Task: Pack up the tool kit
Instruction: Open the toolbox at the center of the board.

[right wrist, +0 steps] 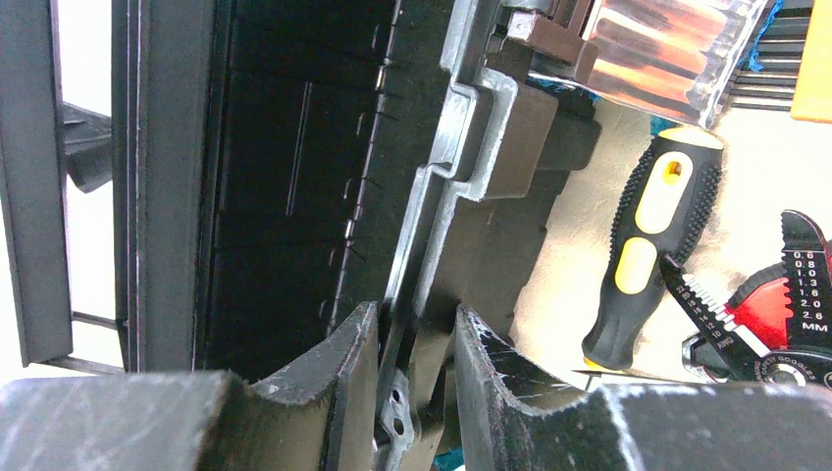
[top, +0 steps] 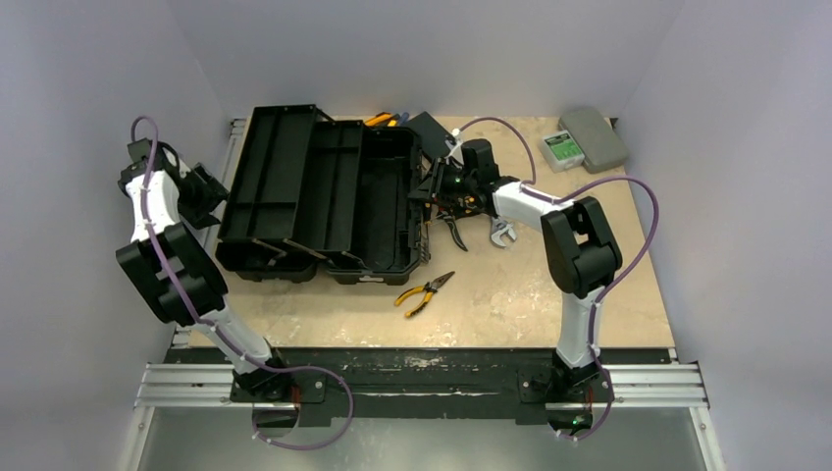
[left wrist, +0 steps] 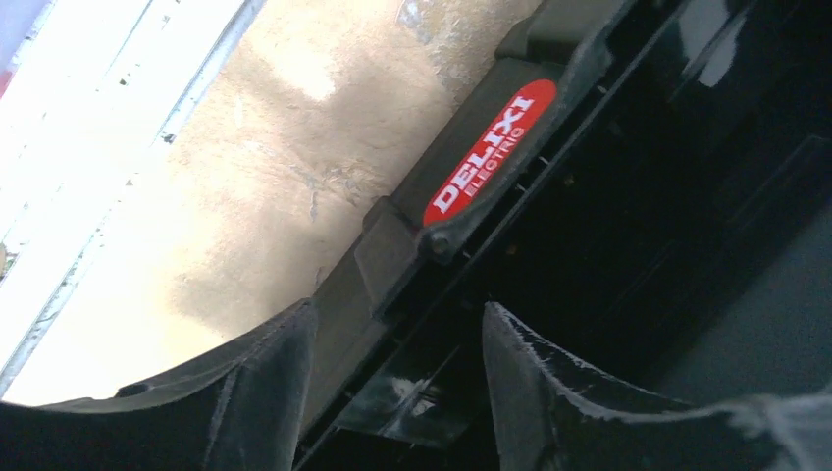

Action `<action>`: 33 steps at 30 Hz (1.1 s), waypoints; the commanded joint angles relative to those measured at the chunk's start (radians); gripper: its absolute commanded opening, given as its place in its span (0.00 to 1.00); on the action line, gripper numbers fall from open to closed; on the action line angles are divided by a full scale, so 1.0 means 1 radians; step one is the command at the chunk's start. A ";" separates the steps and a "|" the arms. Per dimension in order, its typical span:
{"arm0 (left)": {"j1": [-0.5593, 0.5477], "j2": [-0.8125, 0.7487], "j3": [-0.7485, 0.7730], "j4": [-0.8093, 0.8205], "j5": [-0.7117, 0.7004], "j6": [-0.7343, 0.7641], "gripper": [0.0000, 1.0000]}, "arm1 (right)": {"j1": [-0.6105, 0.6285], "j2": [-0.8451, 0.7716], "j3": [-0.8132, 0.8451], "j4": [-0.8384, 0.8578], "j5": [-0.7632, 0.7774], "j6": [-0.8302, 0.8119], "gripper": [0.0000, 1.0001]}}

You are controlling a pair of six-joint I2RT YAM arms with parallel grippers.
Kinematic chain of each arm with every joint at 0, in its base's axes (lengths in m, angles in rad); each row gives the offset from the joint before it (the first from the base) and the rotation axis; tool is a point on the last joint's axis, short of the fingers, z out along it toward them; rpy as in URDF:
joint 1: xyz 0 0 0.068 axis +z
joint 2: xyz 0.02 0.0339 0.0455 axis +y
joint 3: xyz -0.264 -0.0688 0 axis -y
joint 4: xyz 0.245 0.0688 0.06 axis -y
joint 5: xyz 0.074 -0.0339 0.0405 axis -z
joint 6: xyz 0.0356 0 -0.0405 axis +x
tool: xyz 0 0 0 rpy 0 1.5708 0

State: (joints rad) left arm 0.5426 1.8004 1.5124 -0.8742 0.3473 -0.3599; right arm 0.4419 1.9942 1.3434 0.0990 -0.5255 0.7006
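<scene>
**Both claws at the open toolbox, tools lying loose on the bench**

The black toolbox (top: 294,177) sits open on the left half of the bench (top: 549,294), with its lid folded back toward the left arm.

The left claw (left wrist: 399,324) is at the far left edge of that lid. Its fingers are spread, and the lid's rim runs up between them. Just beyond the fingertips is a red oval label (left wrist: 491,152) (it reads DELIXI ELECTRIC in white). From the wrist view I cannot tell whether either finger touches the plastic.

The right claw (right wrist: 414,319) is on the opposite side, at the box's right-hand wall. Its fingers are drawn close and pinch the wall's edge by a metal latch strip.

Several tools lie outside the box:
- A pair of yellow-handled pliers (top: 424,291) is on the bench just in front of the box's near right corner.
- A wrench (top: 502,233) is beside the right arm's forearm.
- A black-and-yellow screwdriver (right wrist: 652,245) is near the right claw.
- A red stripping tool (right wrist: 775,304) lies next to the screwdriver.

A grey case (top: 594,137) sits at the far right corner, right beside a small clear box with green contents.
</scene>
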 commanded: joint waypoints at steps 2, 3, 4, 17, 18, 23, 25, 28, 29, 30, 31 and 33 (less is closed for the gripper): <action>-0.040 -0.218 0.114 -0.073 0.044 -0.038 0.74 | 0.060 0.010 -0.032 -0.027 -0.049 -0.030 0.24; -0.044 -0.250 0.131 -0.076 0.034 -0.041 0.79 | 0.062 0.009 -0.032 -0.024 -0.052 -0.030 0.24; -0.052 -0.285 0.150 -0.079 0.020 -0.043 0.81 | 0.063 0.008 -0.034 -0.022 -0.053 -0.029 0.24; -0.462 -0.574 0.245 -0.153 -0.199 -0.026 0.89 | 0.097 -0.027 -0.060 0.033 -0.057 -0.017 0.25; -0.491 -0.594 0.229 -0.145 -0.205 -0.031 0.89 | 0.104 -0.029 -0.061 0.033 -0.055 -0.016 0.25; -0.684 -0.644 0.159 -0.116 -0.250 -0.047 0.89 | 0.111 -0.048 -0.079 0.067 -0.073 0.020 0.30; -0.773 -0.644 0.141 -0.109 -0.312 -0.047 0.89 | 0.110 -0.066 -0.071 0.052 -0.058 0.023 0.37; -0.868 -0.646 0.112 -0.085 -0.365 -0.048 0.89 | 0.110 -0.092 -0.038 -0.003 -0.042 0.008 0.50; -0.895 -0.650 0.098 -0.070 -0.384 -0.048 0.89 | 0.110 -0.103 -0.030 -0.023 -0.034 0.002 0.55; -0.918 -0.655 0.083 -0.053 -0.394 -0.046 0.89 | 0.110 -0.116 -0.025 -0.039 -0.024 -0.002 0.60; -0.935 -0.659 0.069 -0.039 -0.397 -0.041 0.89 | 0.109 -0.129 -0.023 -0.054 -0.010 -0.009 0.65; -0.958 -0.660 0.048 -0.020 -0.395 -0.026 0.90 | 0.105 -0.166 -0.023 -0.083 0.019 -0.021 0.76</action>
State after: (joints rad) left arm -0.3714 1.1660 1.5913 -0.9752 0.0139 -0.3862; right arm 0.5526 1.9396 1.2881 0.0807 -0.5186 0.7132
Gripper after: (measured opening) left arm 0.889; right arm 0.670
